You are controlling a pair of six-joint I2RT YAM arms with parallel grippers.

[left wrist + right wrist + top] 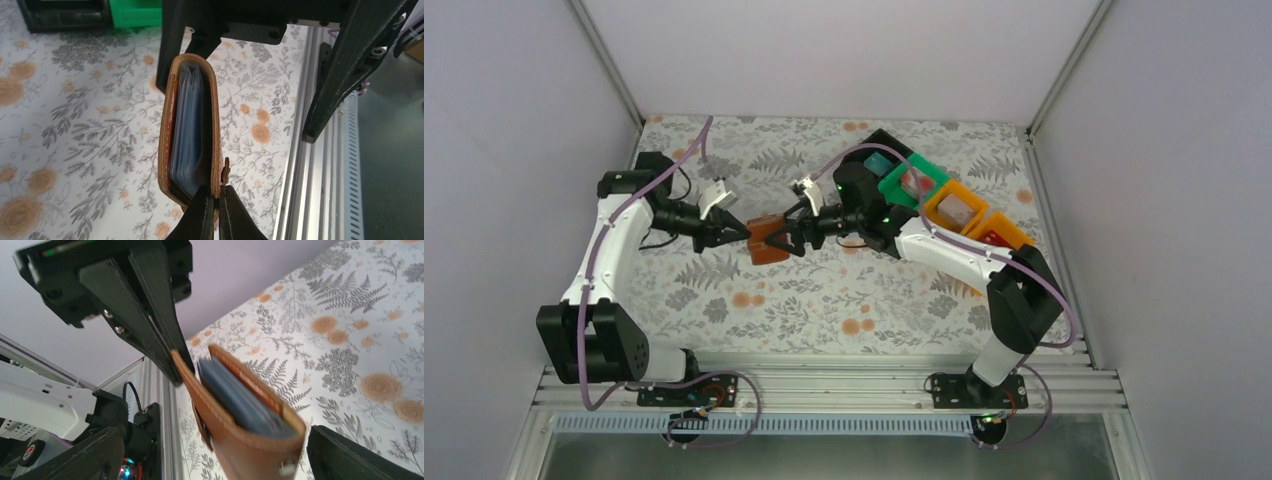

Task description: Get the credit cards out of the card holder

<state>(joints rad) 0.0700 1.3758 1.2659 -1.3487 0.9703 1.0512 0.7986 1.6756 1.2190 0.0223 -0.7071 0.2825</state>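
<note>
The card holder [767,241] is a brown stitched wallet held above the flowered table between the two arms. My left gripper [736,233] is shut on one cover's edge, and its fingertips [202,210] pinch that cover by the snap tab. The card holder [192,130] gapes slightly, showing pale blue-grey leaves and a thin red edge against the other cover. I cannot tell the credit cards apart from the leaves. My right gripper [790,236] stands open with a finger on either side of the card holder [240,440] and touching neither side; its fingers [75,460] are spread wide.
A row of bins stands at the back right: black [879,150], green [914,180] and orange [959,208], with small items inside. The aluminium rail [320,165] runs along the near table edge. White walls close in the left, the back and the right.
</note>
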